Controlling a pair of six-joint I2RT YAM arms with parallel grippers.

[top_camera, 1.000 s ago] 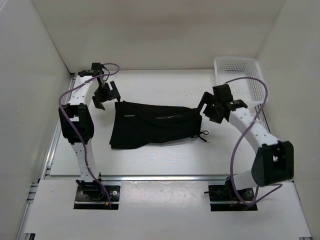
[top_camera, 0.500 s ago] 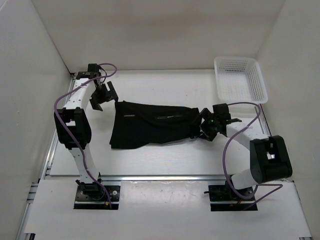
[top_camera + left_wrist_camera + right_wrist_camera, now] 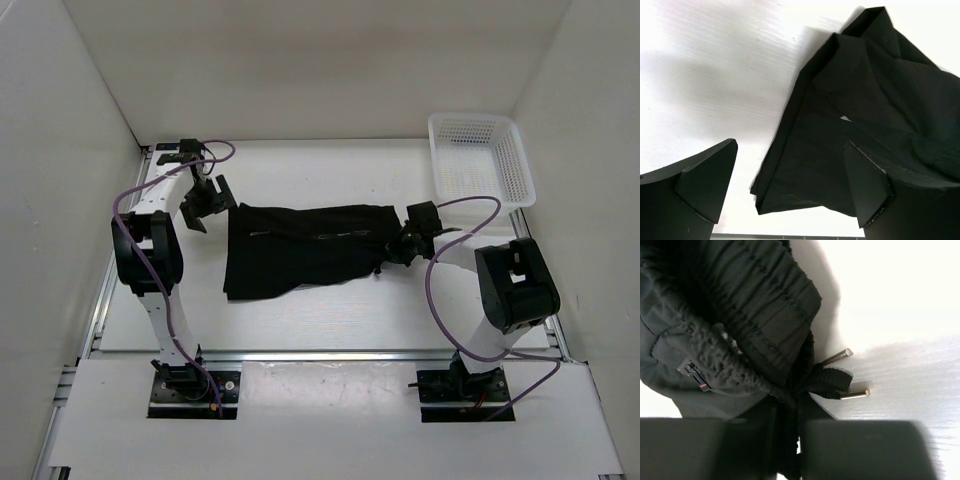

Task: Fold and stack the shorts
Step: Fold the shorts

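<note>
The black shorts (image 3: 300,250) lie spread across the middle of the table, waistband to the right, leg ends to the left. My right gripper (image 3: 396,247) is down at the waistband end, its jaws shut on a bunch of the gathered black cloth (image 3: 740,315); the right gripper (image 3: 790,440) shows the cloth pinched between its two dark fingers. The drawstring (image 3: 837,380) with two metal tips lies on the table beside it. My left gripper (image 3: 205,200) hangs open just above the far left corner of the shorts (image 3: 865,100). Nothing sits between the fingers of the left gripper (image 3: 790,150).
A white mesh basket (image 3: 480,160) stands at the back right corner. White walls close in the table on the left, back and right. A metal rail runs along the near edge in front of the arm bases.
My right arm dropped and moved left onto the waistband, and its jaws went from open to shut on the cloth. The left gripper shifted slightly and stays open.
</note>
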